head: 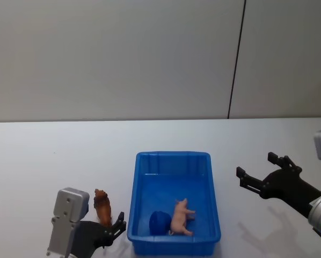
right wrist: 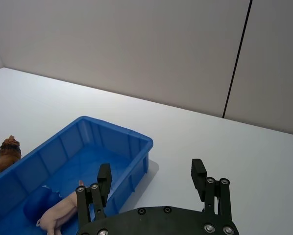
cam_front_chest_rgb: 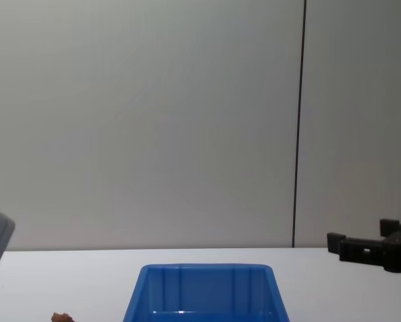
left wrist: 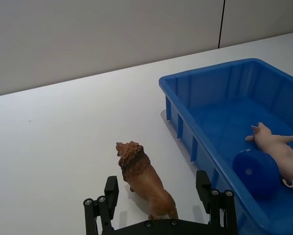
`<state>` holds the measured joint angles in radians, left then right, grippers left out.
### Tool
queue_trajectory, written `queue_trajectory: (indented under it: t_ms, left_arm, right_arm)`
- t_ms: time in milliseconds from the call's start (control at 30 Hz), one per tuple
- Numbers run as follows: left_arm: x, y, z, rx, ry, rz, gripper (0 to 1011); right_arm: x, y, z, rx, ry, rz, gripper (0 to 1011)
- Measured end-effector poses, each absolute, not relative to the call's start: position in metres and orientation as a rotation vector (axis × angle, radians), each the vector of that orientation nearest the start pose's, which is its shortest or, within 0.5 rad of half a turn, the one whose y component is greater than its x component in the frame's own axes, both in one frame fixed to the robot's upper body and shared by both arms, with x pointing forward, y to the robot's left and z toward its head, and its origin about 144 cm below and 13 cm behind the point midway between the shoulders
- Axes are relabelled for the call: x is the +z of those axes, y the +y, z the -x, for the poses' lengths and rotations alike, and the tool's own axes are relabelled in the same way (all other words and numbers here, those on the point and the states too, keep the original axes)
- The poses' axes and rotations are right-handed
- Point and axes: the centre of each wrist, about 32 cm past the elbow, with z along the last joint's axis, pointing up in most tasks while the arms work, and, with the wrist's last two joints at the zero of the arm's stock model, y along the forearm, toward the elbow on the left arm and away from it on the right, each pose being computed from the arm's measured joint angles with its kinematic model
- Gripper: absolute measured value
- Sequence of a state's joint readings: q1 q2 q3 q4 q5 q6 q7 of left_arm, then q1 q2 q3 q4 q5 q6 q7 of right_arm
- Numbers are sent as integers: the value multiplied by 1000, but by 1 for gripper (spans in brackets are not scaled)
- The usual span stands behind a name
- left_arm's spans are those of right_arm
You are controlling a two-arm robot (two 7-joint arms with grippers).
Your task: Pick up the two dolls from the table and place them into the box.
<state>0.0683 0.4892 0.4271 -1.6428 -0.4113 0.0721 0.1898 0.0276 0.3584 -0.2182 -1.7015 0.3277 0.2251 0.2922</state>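
Note:
A reddish-brown lion doll (head: 102, 207) (left wrist: 144, 178) stands on the white table (head: 53, 156), just left of the blue box (head: 171, 155) (left wrist: 210, 68). My left gripper (head: 109, 223) (left wrist: 157, 181) is open, with one finger on each side of the lion's hindquarters. A pink pig doll (head: 182, 216) (left wrist: 279, 154) (right wrist: 58, 215) lies inside the box near its front wall. To the right of the box and above the table, my right gripper (head: 255, 165) (right wrist: 151, 169) hangs open and empty. The lion's head (cam_front_chest_rgb: 62, 317) peeks in at the chest view's lower edge.
A dark blue round object (head: 159, 222) (left wrist: 256, 172) lies in the box beside the pig. A plain grey wall with a dark vertical seam (head: 235, 59) rises behind the table. Bare tabletop stretches left, right and behind the box.

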Motion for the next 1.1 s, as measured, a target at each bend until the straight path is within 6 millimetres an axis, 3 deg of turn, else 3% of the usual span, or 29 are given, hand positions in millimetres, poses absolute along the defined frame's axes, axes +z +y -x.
queue_trajectory:
  t_ms: [467, 800, 1100]
  left_arm:
    - [1104, 239, -415, 1316, 137, -279, 998]
    - [1101, 240, -420, 1304, 151, -295, 762]
    - [1100, 241, -424, 1291, 165, -311, 444]
  right_arm:
    - [1182, -251, -457, -1031, 93, 131, 1001]
    - [1182, -251, -457, -1031, 94, 131, 1001]
    - [1182, -251, -457, -1031, 93, 131, 1001]
